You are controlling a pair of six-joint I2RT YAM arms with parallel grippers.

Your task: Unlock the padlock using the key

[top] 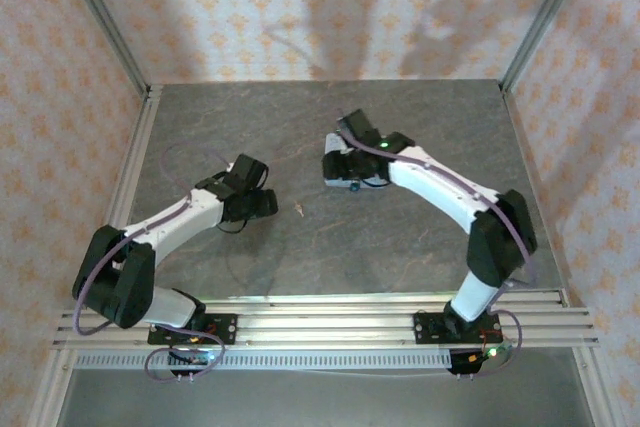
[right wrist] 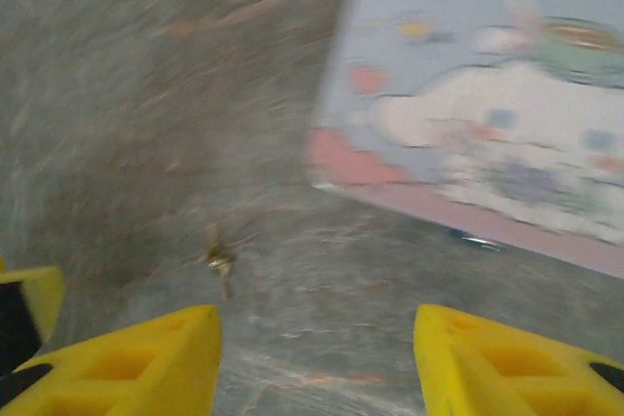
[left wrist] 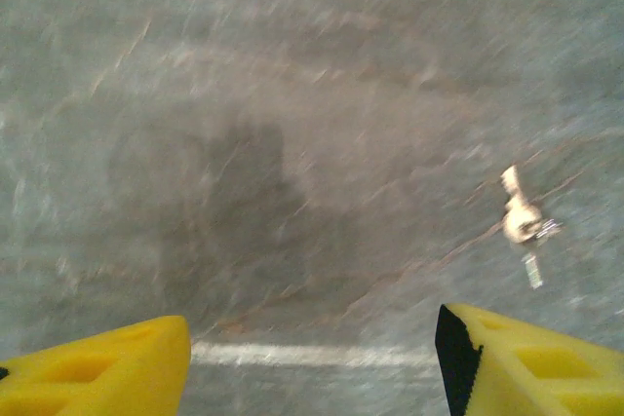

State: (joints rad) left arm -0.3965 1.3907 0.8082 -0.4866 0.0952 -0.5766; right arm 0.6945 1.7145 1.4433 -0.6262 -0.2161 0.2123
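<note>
The key [left wrist: 522, 221], a small pale metal piece on a ring, lies flat on the grey table between the two arms; it also shows as the key [right wrist: 219, 260] and the key [top: 300, 210]. My left gripper [left wrist: 312, 338] is open and empty, with the key ahead and to its right. My right gripper [right wrist: 317, 338] is open too, holding nothing, with the key ahead on its left. A tiny dark blue and silver thing [right wrist: 478, 238] at the tin's lower edge looks like the padlock, but blur hides its detail.
A pale blue cartoon-printed tin [right wrist: 487, 104] lies on the table just ahead and right of the right gripper. A yellow finger of the left gripper [right wrist: 19, 309] shows at the right wrist view's left edge. Patterned walls enclose the table [top: 420, 107].
</note>
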